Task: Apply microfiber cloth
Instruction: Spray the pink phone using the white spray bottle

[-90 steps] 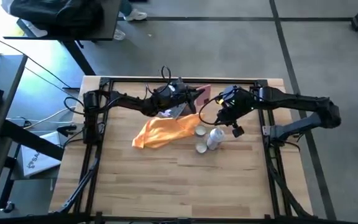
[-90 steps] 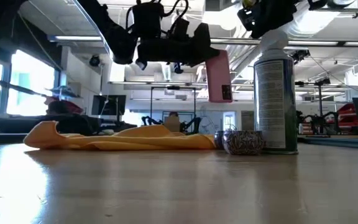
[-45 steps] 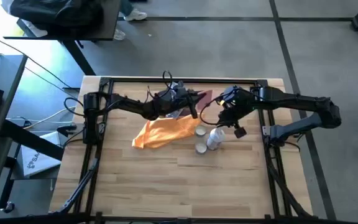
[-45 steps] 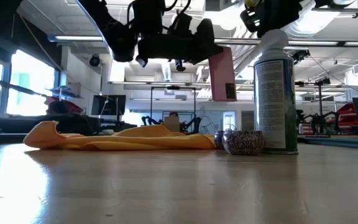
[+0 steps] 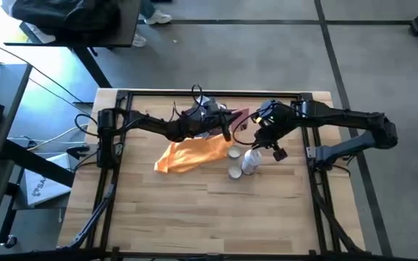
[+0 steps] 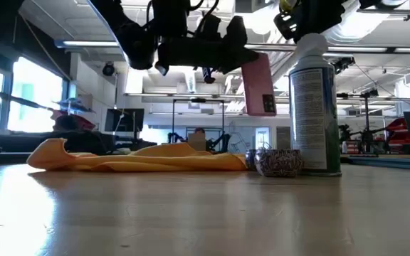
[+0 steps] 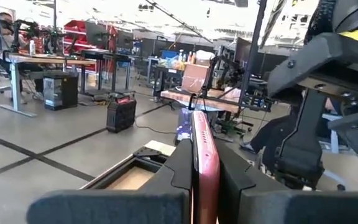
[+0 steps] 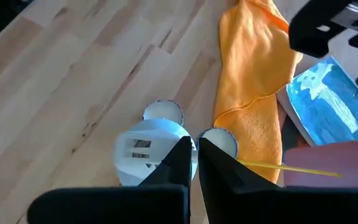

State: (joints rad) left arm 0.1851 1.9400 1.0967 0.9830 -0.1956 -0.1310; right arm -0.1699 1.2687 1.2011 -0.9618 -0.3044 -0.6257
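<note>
High view: microfiber cloth lies under left pincer.

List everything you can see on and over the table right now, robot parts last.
cloth: one, orange-yellow, flat mid-table, under the left arm.
spray can: one, white cap, upright, beside the cloth.
small round tins: two, pale tops, on the table by the can.
packet: one, blue and white, flat at the cloth's far edge.
pink phone: one, held edge-on above the table.
table: one, light wood.
left gripper: shut on the pink phone.
right gripper: shut, above the spray can.
</note>
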